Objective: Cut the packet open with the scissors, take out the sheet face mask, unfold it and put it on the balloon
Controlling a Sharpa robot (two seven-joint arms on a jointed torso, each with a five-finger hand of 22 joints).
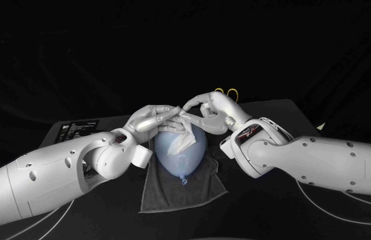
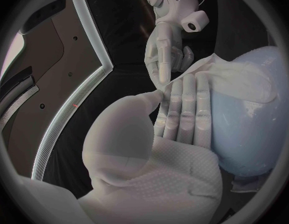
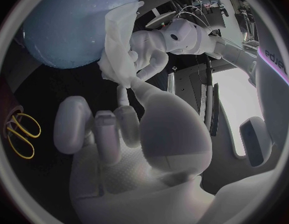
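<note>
Head view: left robot hand (image 1: 152,119) and right robot hand (image 1: 207,107) both hold the sheet face mask (image 1: 182,137), draped over the balloon (image 1: 182,157), which lies on a dark towel (image 1: 185,192) on the surface (image 1: 290,111).

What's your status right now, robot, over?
Left hand and right hand both hold the crumpled white sheet face mask. Mask partly draped on the pale blue balloon, on dark towel. Nothing in the way.
</note>
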